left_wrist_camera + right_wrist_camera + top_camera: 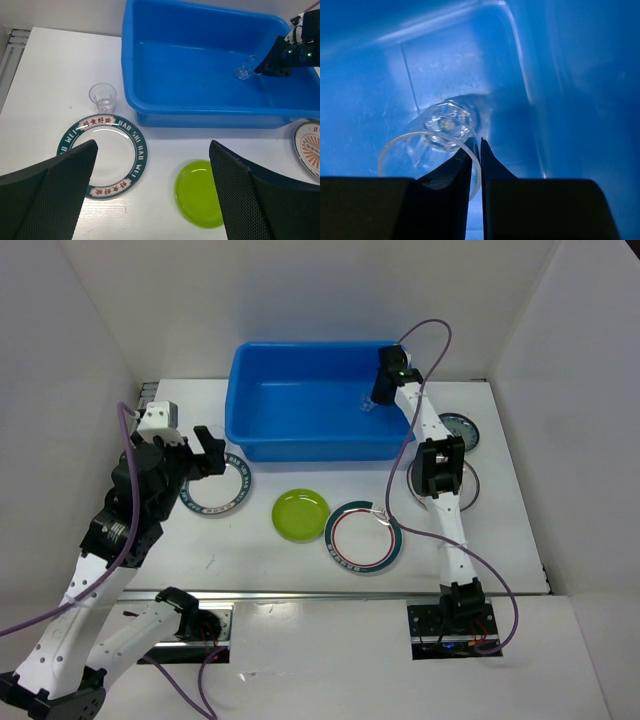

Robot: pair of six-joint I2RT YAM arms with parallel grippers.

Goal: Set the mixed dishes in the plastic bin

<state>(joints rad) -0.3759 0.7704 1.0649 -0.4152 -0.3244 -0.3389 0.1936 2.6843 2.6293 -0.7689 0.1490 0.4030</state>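
**One cup over the bin floor, every plate left to move**

A white table boxed in by white walls carries everything. At the left, the left gripper [152,145] hangs with its jaws wide apart and nothing between them. Directly beneath it lies the left teal-rimmed plate [102,155], and just beyond that plate stands a second clear cup [102,96]. To this gripper's right sit the lime-green plate [300,515] and the middle teal-rimmed plate [363,537].

Farther right, the right gripper [476,146] is down inside the blue bin [300,348]. Its jaws are pinched on the wall of a clear cup [427,150], which is tipped on its side close to the bin floor; whether it touches, I cannot tell. Outside the bin, nearer the arm's base than this gripper, lie the small dark teal plate [460,428] and the orange-sunburst plate [312,150].

As I judge it, the task is barely begun: the held cup awaits release, and five plates and one cup remain on the table.
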